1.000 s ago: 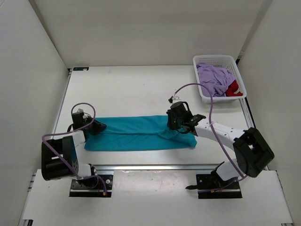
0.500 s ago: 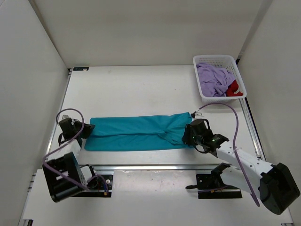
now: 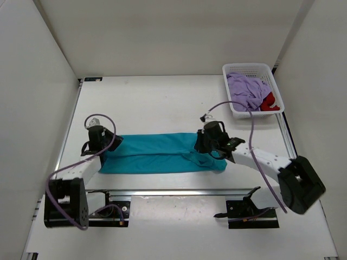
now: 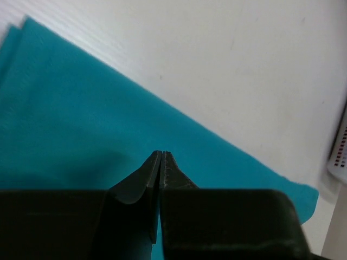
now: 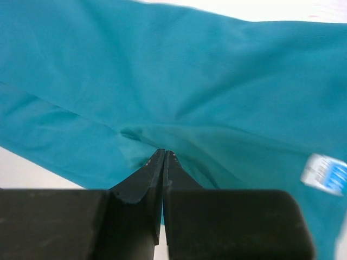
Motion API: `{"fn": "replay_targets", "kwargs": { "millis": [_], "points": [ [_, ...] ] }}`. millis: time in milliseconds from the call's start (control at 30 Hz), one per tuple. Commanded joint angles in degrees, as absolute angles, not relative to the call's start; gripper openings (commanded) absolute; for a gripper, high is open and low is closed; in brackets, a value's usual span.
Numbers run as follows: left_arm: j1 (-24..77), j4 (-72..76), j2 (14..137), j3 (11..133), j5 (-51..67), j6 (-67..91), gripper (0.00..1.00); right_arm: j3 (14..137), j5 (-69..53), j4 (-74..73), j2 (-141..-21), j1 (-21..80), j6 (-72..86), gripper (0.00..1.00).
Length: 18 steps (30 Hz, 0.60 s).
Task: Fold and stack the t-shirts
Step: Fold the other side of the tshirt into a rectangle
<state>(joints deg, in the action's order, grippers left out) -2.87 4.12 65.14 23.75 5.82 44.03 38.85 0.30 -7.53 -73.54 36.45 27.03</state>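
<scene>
Teal t-shirt (image 3: 157,153): right corner bunched again.

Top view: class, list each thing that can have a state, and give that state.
basket: upright, holding two shirts.
teal t-shirt: folded into a long strip, flat on table.
lavender t-shirt: crumpled in basket.
red t-shirt: crumpled in basket.
left gripper: shut.
right gripper: shut above teal t-shirt.

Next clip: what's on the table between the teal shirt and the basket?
Nothing rests there: bare table between shirt and basket, with only a purple cable arching over it. The top view shows this.
</scene>
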Motion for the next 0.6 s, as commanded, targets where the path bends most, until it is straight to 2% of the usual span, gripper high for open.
{"fn": "replay_targets", "kwargs": {
  "millis": [0,167,367,567],
  "points": [
    [-0.8,8.59,69.87,25.49,7.98,47.01,0.14,43.24,-3.86,-0.88,-80.04,36.66,23.73,0.0],
    [-1.76,12.12,78.12,25.4,13.43,48.6,0.12,44.83,-5.54,-2.1,-84.81,36.47,23.64,0.0],
    [-5.44,15.99,79.1,22.24,15.29,49.65,0.13,41.14,-7.29,-3.34,-83.41,43.14,24.52,0.0],
    [-4.39,15.65,77.43,23.99,15.03,49.92,0.13,42.09,-9.93,-6.93,-82.7,47.9,25.23,0.0]
  ]
}}
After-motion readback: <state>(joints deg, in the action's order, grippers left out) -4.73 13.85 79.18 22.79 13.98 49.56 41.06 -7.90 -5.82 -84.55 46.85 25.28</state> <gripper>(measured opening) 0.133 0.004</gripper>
